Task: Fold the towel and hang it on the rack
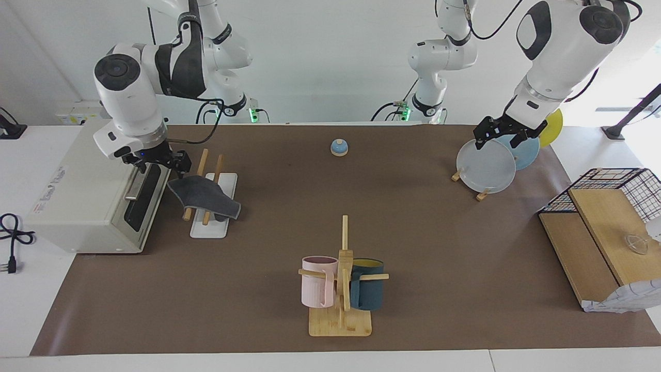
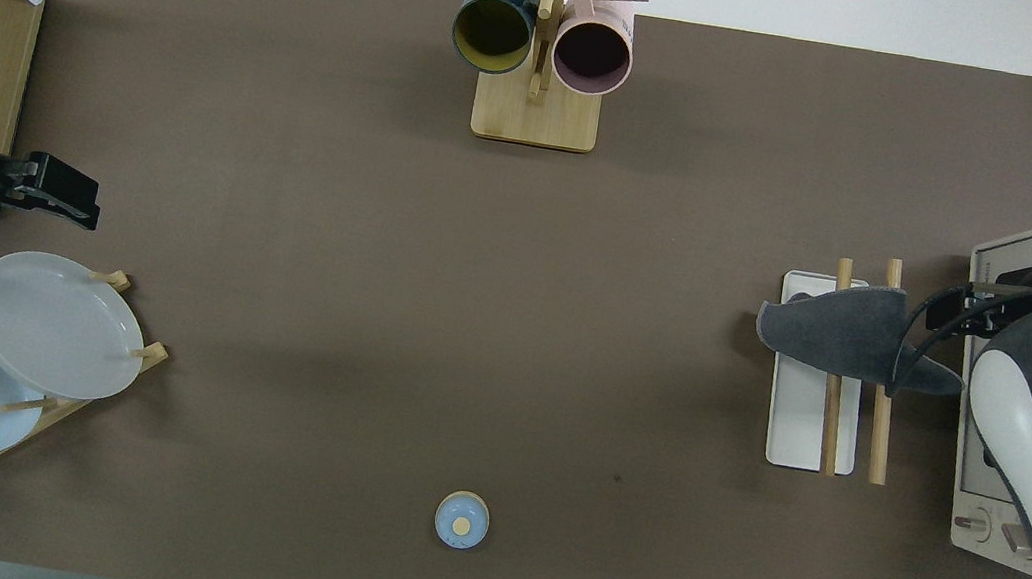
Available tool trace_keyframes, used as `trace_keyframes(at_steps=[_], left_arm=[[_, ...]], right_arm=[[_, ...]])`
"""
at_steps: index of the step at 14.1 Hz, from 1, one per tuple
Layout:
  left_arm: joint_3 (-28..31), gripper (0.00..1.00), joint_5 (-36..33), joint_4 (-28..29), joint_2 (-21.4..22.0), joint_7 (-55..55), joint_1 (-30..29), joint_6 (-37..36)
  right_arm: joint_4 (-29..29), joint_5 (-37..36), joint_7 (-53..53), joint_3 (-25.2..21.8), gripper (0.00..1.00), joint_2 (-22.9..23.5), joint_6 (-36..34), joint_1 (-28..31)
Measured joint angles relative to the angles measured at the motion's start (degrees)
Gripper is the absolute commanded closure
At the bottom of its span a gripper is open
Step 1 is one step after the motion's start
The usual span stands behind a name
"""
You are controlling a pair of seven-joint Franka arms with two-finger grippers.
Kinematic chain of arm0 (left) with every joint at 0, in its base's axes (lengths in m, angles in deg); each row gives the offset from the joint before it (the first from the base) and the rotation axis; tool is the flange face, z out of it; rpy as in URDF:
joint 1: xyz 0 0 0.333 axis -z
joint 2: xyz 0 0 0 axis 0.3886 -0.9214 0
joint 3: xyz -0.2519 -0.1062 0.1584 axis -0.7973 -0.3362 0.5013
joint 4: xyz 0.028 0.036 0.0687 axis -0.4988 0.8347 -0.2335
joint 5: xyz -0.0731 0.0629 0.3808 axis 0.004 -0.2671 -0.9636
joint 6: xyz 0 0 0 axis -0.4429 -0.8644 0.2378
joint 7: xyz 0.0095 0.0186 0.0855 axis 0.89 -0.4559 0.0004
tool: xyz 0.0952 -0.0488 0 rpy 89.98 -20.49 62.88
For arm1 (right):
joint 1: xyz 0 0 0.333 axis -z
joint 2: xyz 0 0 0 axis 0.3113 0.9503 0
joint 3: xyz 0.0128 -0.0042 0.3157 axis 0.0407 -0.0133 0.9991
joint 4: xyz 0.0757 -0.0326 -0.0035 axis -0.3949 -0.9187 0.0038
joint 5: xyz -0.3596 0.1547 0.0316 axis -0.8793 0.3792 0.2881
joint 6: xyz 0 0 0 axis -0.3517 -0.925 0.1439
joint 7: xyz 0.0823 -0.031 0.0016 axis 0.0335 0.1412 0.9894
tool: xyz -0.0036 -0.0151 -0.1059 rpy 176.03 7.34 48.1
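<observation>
Facing view: right gripper (image 1: 164, 161) at the towel's (image 1: 206, 199) raised corner, over the rack (image 1: 213, 211).
We cannot tell whether its fingers pinch that corner. We judge the towel soft, light and limp; grasp an edge. It drapes both rods. Left gripper (image 1: 508, 135) waits over the plates (image 1: 486, 166).

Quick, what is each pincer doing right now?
Right pincer: at the towel draped over the rack; grip cannot be told.
Left pincer: over the plates, holding nothing; cannot be told.
</observation>
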Motion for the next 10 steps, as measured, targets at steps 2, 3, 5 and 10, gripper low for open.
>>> trace_keyframes(at_steps=[2, 3, 5, 10], left_arm=[[0.21, 0.0, 0.0, -0.32, -0.27, 0.08, 0.0, 0.02], [0.31, 0.0, 0.0, -0.4, -0.27, 0.19, 0.0, 0.03], [0.44, 0.0, 0.0, -0.59, -0.27, 0.31, -0.01, 0.07], [0.48, 0.0, 0.0, -1.28, -0.26, 0.31, -0.01, 0.66]], right_arm=[[3.45, 2.07, 2.31, 0.1, 0.0, -0.08, -5.06, 0.0], [5.11, 3.2, 3.95, 0.09, 0.0, -0.08, -7.21, 0.0], [8.15, 3.78, 6.4, 0.08, 0.0, -0.09, -9.79, 0.01], [11.24, 4.03, 7.38, 0.24, 0.0, -0.11, -16.85, -0.85]])
